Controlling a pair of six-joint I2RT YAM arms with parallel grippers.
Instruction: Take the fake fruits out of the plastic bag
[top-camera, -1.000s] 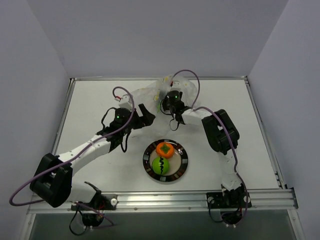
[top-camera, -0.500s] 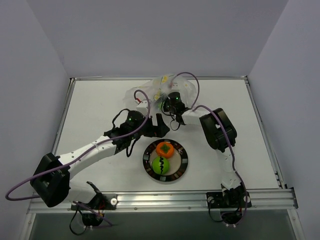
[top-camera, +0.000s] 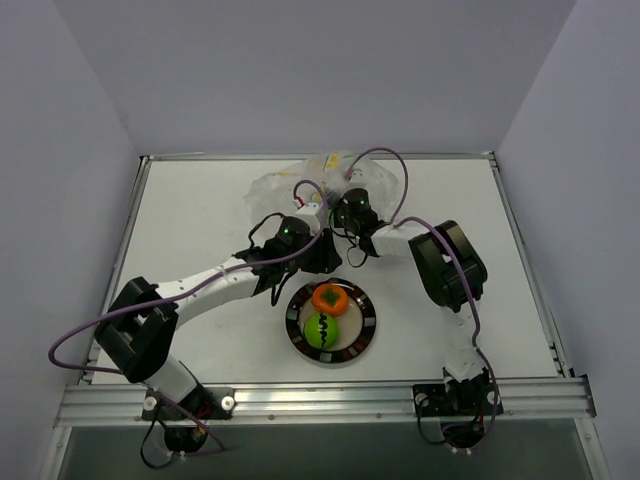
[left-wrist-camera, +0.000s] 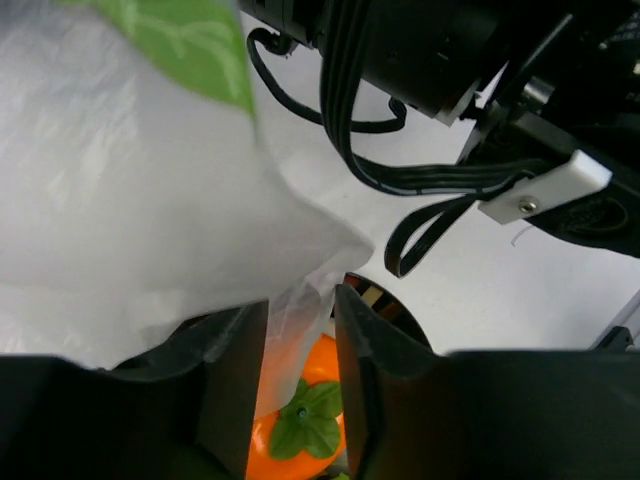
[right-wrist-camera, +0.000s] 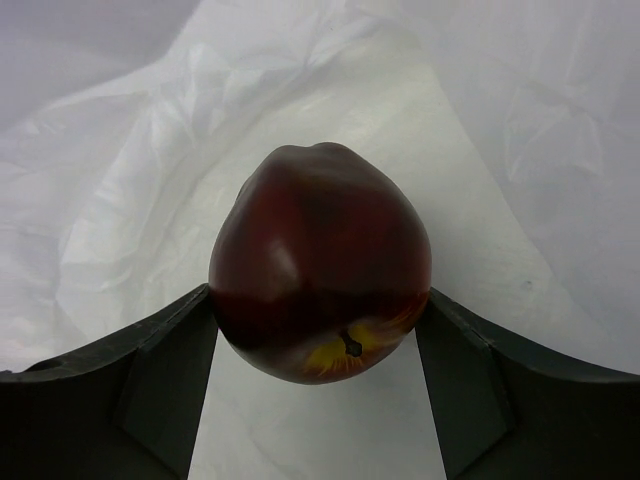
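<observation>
The plastic bag (top-camera: 300, 180) lies crumpled at the back middle of the table. My right gripper (top-camera: 348, 205) reaches into it and, in the right wrist view, the right gripper (right-wrist-camera: 318, 300) is shut on the dark maroon fruit (right-wrist-camera: 320, 240), a finger pressed on each side. My left gripper (top-camera: 325, 257) sits at the bag's near edge just behind the plate. In the left wrist view, the left gripper (left-wrist-camera: 300, 305) has its jaws drawn narrow on a flap of the bag (left-wrist-camera: 150, 200). The orange fruit (left-wrist-camera: 318, 365) shows below it. The orange fruit (top-camera: 330, 298) and the green fruit (top-camera: 322, 330) rest on the plate.
The round black-rimmed plate (top-camera: 368, 322) stands in front of the bag, near the table's middle. Purple cables loop over both arms. Both arms crowd together at the bag's mouth. A metal rail runs along the near edge.
My left arm swung right to the bag's near edge and its jaws narrowed on a flap. The right jaws closed slightly onto the maroon fruit. The bag stayed about where it was.
</observation>
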